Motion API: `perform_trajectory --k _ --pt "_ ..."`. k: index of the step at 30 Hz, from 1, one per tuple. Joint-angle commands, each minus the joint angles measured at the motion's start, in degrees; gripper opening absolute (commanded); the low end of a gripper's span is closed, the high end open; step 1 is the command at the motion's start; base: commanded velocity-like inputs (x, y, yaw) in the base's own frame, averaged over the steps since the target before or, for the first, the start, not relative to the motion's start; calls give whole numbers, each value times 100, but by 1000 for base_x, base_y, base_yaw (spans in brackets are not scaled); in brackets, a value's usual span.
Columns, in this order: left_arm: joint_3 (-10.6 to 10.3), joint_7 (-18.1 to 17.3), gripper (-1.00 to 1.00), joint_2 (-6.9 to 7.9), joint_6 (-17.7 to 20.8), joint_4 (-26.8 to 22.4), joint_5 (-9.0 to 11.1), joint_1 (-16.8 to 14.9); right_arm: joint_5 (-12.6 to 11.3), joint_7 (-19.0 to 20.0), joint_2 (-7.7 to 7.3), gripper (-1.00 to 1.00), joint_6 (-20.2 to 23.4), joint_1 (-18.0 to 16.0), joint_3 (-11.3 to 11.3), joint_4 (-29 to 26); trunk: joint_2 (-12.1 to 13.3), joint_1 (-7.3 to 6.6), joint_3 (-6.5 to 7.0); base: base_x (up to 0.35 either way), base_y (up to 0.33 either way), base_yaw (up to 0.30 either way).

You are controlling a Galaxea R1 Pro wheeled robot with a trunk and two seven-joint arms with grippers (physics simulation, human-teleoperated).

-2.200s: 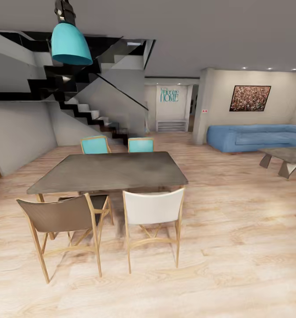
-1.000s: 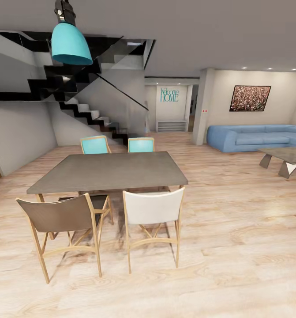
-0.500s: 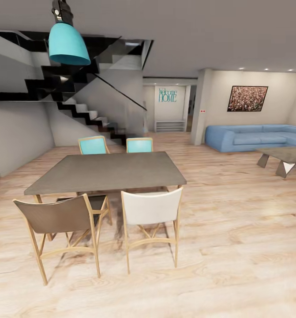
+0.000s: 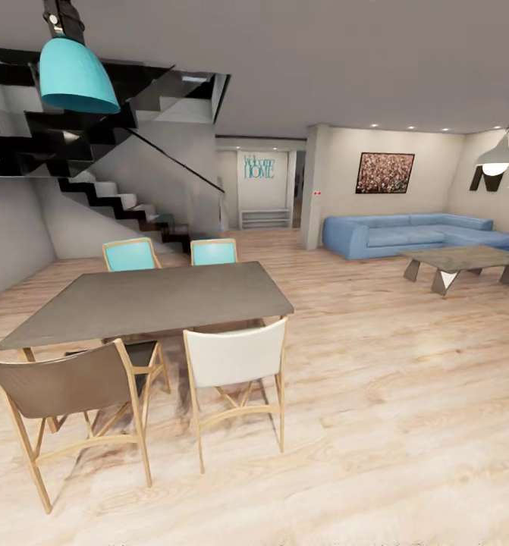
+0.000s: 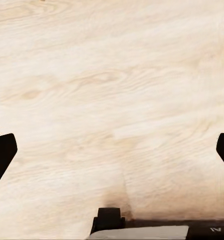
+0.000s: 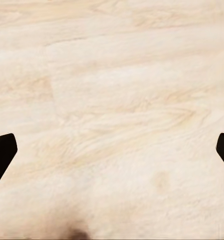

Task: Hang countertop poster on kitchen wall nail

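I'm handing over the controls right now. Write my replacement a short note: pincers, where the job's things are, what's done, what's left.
Left pincer: open, holding nothing, pointed at the pale wood plank floor.
Right pincer: open, holding nothing, over the same floor.
The head view looks at a dark grey rectangular dining table with four chairs, a blue sofa and a wide reddish speckled painting on the far wall; that painting is not the poster.
Poster, kitchen countertop and wall nails: not in sight yet.
Done: nothing.
Left: find the kitchen, pick up the poster, hang it on a nail.
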Motion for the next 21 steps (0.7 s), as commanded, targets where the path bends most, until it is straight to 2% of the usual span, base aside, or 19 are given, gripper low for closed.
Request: perform_trajectory --k 1,21 --pt "4 0 100 0 -2 -2 0 3 0 -2 0 100 -18 -3 0 4 -3 -3 -3 -188 71 -67" --pt "0 9 100 0 -2 22 -8 2 1 -4 -16 100 -18 -3 -5 4 -3 -3 -1 -16 6 -247"
